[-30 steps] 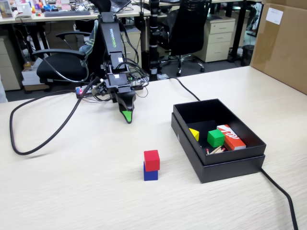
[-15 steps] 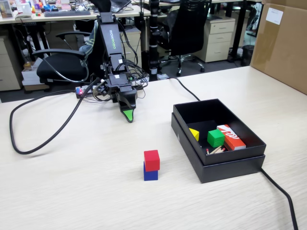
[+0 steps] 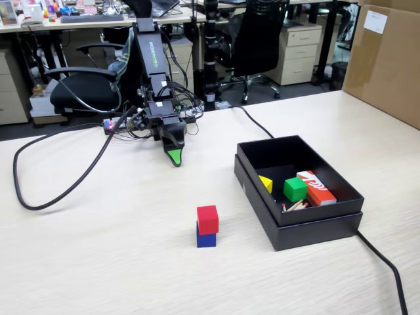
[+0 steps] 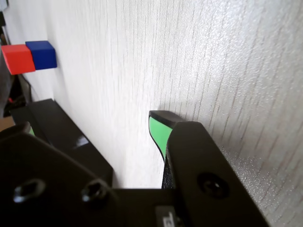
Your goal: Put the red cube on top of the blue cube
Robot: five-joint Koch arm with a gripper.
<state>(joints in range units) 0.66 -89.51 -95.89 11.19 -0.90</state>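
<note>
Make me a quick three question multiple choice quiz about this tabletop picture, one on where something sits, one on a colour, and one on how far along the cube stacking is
1. Where is the red cube?
A. Inside the black box
B. On top of the blue cube
C. Between the gripper's jaws

2. What colour is the cube lying in the black box beside the red-orange and white box?
A. Green
B. Purple
C. White

3. How does the stacking stand?
A. Both cubes lie apart on the table
B. The gripper is holding the red cube in the air
C. The stack is made and the gripper is away from it

Answers:
1 B, the fixed view shows red resting on the blue cube.
2 A, the green cube sits next to it.
3 C, the gripper is off near the arm's base, holding nothing.
</note>
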